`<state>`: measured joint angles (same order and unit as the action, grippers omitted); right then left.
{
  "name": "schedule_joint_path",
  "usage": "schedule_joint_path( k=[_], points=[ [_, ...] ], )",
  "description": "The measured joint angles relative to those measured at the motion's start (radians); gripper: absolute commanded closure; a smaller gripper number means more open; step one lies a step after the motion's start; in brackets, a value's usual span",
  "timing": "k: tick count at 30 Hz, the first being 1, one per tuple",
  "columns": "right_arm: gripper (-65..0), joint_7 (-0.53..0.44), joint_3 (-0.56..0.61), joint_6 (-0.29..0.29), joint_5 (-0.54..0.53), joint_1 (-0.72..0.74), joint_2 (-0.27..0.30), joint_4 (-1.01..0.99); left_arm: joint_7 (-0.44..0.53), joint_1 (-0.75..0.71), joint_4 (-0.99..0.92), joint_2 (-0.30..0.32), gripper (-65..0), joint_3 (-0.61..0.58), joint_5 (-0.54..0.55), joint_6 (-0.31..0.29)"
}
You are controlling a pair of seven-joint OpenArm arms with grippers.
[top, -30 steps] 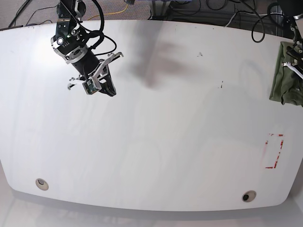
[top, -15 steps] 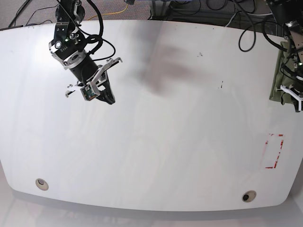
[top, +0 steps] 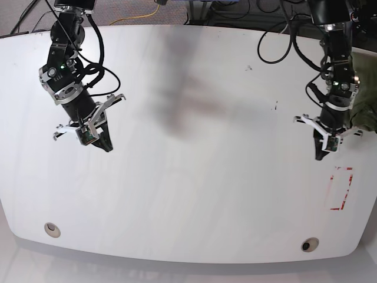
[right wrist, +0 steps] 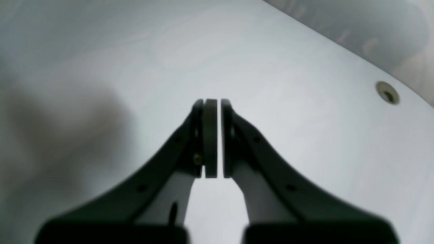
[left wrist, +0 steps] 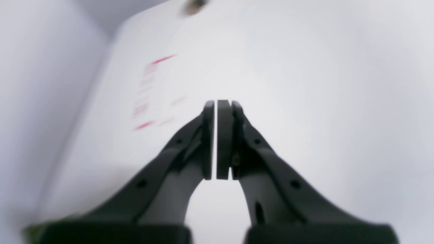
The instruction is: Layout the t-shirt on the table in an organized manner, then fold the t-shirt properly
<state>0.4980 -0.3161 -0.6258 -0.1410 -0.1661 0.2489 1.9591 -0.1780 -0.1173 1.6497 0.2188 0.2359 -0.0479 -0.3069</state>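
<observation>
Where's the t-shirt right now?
In the base view, the t-shirt sits at the table's far right edge, partly hidden behind the left arm, above the red dashed rectangle.

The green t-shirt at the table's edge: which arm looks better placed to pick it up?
Probably the left arm. Its end effector, shut and empty, hangs right beside the t-shirt at the table edge. The right end effector, also shut and empty, is across the table.
</observation>
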Motion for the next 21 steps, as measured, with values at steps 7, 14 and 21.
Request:
schedule_joint_path(
  k=[7, 14, 21],
  points=[
    [-1.6, -0.130, -0.082, -0.018, 0.005, -0.002, 0.005, -0.079, 0.003, -0.003, 0.068, -0.083, 0.0, -0.106, 0.000, -0.007],
    [-1.6, -0.322, -0.136, -0.028, 0.006, -0.050, -0.008, -0.187, 0.010, -0.062, 0.162, -0.113, 0.0, -0.177, -0.003, 0.002],
    [-1.6, -0.512, -0.185, -0.026, 0.008, -0.143, -0.063, -0.230, 0.005, -0.163, 0.235, -0.115, 0.0, -0.240, -0.003, -0.006]
  ],
)
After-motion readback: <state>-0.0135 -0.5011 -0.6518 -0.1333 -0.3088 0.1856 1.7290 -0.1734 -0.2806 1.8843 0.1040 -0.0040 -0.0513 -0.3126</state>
